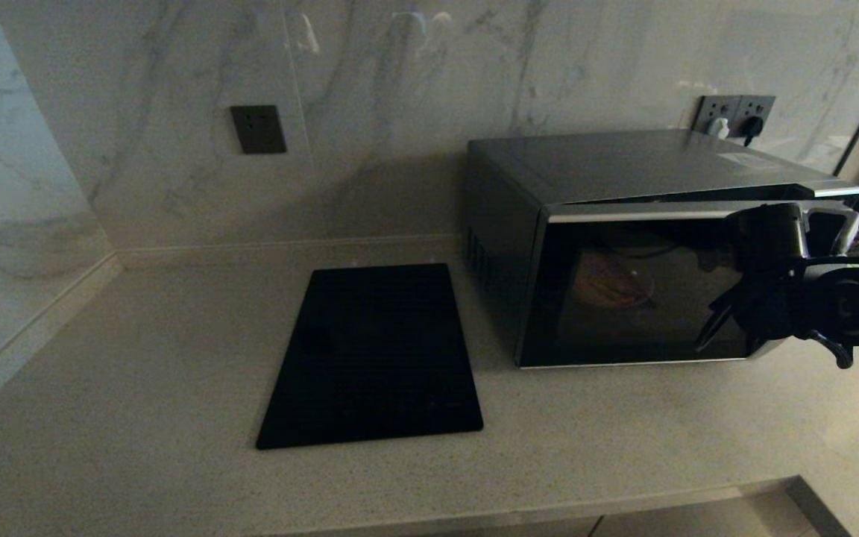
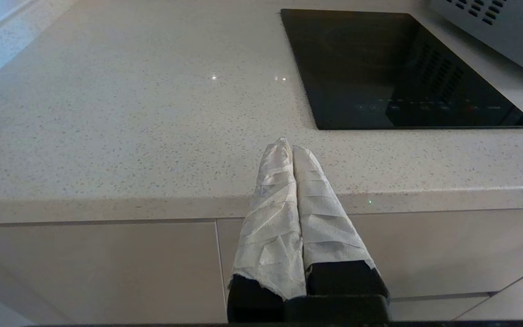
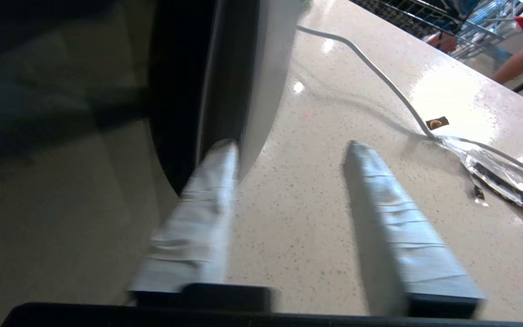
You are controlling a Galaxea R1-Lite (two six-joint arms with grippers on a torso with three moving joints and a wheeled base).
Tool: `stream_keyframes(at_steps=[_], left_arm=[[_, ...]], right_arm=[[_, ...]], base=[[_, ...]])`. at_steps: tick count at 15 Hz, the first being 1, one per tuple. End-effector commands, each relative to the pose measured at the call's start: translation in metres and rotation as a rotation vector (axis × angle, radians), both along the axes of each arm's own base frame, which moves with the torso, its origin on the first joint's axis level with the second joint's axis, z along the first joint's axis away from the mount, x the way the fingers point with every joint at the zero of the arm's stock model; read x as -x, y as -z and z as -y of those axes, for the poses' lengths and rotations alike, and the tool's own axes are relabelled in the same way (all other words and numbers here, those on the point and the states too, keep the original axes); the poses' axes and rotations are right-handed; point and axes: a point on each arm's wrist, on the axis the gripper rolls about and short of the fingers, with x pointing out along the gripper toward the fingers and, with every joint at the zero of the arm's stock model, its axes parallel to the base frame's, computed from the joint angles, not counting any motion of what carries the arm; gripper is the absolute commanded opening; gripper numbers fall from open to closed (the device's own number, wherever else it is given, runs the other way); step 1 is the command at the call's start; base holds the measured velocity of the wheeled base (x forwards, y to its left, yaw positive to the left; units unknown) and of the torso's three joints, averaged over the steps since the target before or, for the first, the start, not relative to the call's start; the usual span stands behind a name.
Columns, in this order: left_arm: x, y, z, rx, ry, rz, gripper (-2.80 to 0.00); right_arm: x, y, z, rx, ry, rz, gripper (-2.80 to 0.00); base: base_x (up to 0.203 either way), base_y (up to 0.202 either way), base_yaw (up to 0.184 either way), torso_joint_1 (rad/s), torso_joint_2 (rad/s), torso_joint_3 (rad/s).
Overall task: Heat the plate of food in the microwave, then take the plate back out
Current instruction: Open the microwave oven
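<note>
The boxy grey microwave (image 1: 623,224) had a brushed, matt metal shell and a glossy black glass door. Beside it lay a flat black cooktop panel (image 1: 373,358) — smooth, mirror-like glass. The pale speckled stone counter (image 2: 130,113) looked polished, the marble-veined wall (image 1: 400,89) glossy. Both grippers' fingers (image 2: 284,195) (image 3: 393,218) wore wrinkled, matt white tape — cloth-like.

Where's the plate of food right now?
In the head view, the plate of food sits inside the microwave, dimly visible through its door, right of the black cooktop.
</note>
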Motion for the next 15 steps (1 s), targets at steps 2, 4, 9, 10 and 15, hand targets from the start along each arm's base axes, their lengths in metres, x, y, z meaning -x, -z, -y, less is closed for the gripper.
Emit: stream_keyframes(at_steps=[2, 4, 9, 10, 15], left_arm=[[0.0, 0.0, 0.0, 0.001, -0.001, -0.001, -2.8], [0.0, 0.0, 0.0, 0.001, -0.001, 0.0, -2.8], [0.0, 0.0, 0.0, 0.001, -0.001, -0.003, -2.8], [0.0, 0.0, 0.0, 0.001, -0.001, -0.001, -2.8], [0.0, 0.0, 0.0, 0.001, -0.001, -0.001, -2.8]], right_arm=[[0.014, -0.014, 0.0, -0.003, -0.003, 0.036, 0.0], [0.028, -0.026, 0.0, -0.006, -0.008, 0.065, 0.0], [0.085, -0.079, 0.005, -0.02, -0.046, 0.167, 0.0], [0.099, -0.091, 0.008, -0.038, -0.076, 0.153, 0.0], [0.159, -0.143, 0.029, -0.203, -0.323, 0.091, 0.0]], base=[[0.0, 0.0, 0.0, 0.0, 0.0, 0.0], [0.0, 0.0, 0.0, 0.0, 0.0, 0.0], [0.0, 0.0, 0.0, 0.0, 0.0, 0.0], [0.0, 0.0, 0.0, 0.0, 0.0, 0.0], [0.0, 0.0, 0.0, 0.0, 0.0, 0.0]])
